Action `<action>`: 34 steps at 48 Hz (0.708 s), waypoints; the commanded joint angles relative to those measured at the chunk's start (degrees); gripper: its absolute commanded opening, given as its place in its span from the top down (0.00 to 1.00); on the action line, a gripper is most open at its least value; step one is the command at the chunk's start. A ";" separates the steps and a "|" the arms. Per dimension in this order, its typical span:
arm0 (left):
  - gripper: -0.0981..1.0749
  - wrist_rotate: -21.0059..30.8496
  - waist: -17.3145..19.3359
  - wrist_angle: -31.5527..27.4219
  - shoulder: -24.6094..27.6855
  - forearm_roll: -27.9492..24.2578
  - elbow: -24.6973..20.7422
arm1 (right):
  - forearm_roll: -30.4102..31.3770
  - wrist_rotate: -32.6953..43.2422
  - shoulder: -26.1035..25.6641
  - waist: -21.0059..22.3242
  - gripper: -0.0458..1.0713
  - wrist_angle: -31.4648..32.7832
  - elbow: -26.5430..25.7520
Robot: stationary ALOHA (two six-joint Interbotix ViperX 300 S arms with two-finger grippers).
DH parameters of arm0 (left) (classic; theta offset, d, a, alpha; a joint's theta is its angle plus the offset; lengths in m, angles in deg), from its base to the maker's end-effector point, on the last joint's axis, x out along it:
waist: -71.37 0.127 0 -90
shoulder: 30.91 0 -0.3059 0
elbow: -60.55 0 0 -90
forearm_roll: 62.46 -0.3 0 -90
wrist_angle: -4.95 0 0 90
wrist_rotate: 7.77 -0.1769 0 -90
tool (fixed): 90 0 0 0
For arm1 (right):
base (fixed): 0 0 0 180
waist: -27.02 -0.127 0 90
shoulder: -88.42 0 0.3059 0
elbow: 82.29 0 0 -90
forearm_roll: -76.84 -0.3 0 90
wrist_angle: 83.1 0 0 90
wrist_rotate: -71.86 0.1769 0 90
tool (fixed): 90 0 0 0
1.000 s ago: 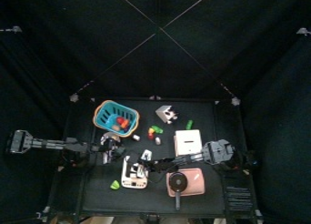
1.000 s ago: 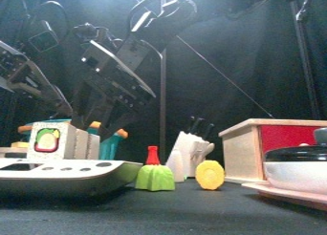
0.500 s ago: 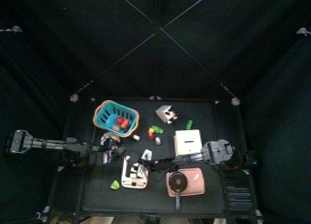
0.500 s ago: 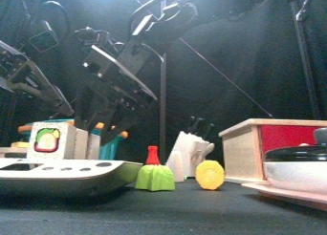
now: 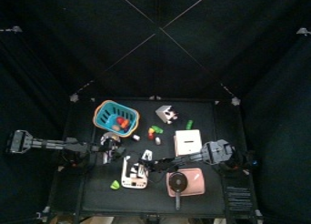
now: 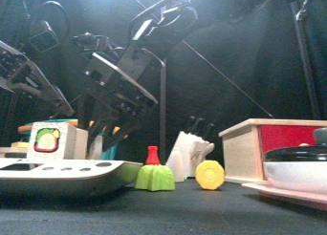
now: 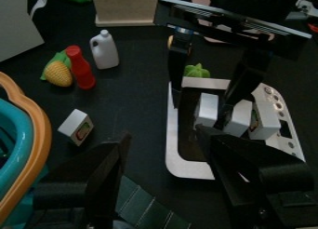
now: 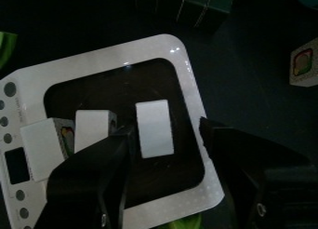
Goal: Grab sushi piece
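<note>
While the right claw (image 8: 168,138) hangs over the white tray (image 8: 125,56) at the bench's front left, the step in hand is the final line-up for the grab. Its jaws stand well apart and hold nothing. Three small white blocks stand in a row on the tray. The sushi piece (image 8: 152,128) is, as I judge it, the block lying in the gap just ahead of the jaw tips, with neither jaw touching it. From the bench-level front view white blocks show on the tray, the nearest with a sushi picture on its face. From above, though, the blocks' pictures are hard to make out, so which of the three blocks is the sushi cannot be told for certain. The left claw (image 7: 174,163) rests open and empty over the bench near the teal basket (image 7: 19,130). The next move calls for a short drop so the jaws straddle the one block squarely, then a close on its sides. The neighbouring block (image 8: 89,130) stands just beside it, so the nearer jaw must slip between them without nudging either.
</note>
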 commanded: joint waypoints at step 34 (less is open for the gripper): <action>0.12 0.09 0.00 0.18 0.09 0.44 -0.79 | 0.62 0.18 -4.57 2.37 0.39 1.05 -1.32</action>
